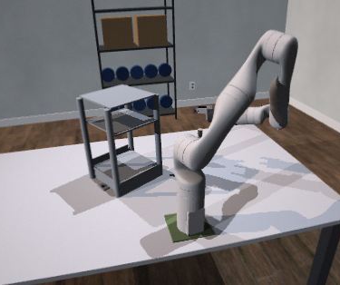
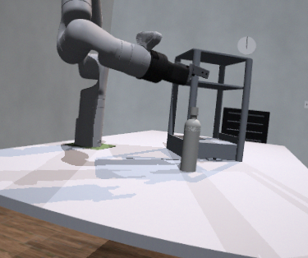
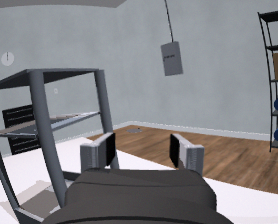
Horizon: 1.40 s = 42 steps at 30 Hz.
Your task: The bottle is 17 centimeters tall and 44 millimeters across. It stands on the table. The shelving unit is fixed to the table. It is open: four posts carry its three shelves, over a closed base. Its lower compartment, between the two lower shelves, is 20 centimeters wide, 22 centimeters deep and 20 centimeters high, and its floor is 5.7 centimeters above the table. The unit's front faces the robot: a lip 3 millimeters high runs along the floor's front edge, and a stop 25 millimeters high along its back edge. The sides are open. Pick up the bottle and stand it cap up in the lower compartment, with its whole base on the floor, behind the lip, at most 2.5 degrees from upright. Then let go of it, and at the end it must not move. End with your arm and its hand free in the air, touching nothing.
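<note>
The grey bottle stands upright on the white table, just in front of the shelving unit. In the top view the arm hides it except for its cap. The grey shelving unit has four posts and three shelves; its lower compartment is empty. My gripper is open and empty. It hangs in the air well above the bottle's cap, near the unit's top front post. In the wrist view the two fingers stand wide apart, with the unit at the left and no bottle in sight.
My arm's base stands on a green pad near the table's front edge. A tall black rack with boxes and blue balls stands on the floor behind the table. A dark slatted box lies beyond the unit.
</note>
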Each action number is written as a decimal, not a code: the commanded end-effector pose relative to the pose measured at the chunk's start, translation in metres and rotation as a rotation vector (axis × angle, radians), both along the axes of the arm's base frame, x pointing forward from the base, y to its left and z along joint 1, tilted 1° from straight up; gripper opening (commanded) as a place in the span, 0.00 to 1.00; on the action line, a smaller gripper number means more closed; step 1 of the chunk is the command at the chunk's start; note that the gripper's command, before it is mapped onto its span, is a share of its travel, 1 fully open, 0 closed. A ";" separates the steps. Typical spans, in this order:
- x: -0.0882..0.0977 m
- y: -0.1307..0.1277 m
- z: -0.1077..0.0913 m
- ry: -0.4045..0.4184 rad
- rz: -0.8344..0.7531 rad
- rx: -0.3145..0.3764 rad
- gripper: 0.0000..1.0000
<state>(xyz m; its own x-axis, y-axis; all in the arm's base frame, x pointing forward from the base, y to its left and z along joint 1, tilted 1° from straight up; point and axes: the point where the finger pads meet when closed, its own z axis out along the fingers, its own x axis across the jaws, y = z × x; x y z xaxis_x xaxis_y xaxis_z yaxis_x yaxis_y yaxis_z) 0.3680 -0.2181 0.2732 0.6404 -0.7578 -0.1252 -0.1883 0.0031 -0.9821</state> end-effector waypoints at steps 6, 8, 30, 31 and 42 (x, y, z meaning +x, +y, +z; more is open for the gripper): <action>0.003 -0.004 -0.012 -0.072 0.071 0.015 1.00; 0.003 -0.004 -0.013 -0.095 0.092 0.011 1.00; 0.003 -0.004 -0.017 -0.195 0.187 -0.005 1.00; 0.003 -0.004 -0.017 -0.196 0.188 -0.006 1.00; 0.003 -0.004 -0.017 -0.198 0.190 -0.006 1.00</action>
<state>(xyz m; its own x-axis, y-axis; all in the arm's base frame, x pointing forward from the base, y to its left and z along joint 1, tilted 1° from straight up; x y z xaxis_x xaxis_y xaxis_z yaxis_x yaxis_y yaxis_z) 0.3709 -0.2218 0.2556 0.7826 -0.6222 0.0191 0.0095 -0.0187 -0.9998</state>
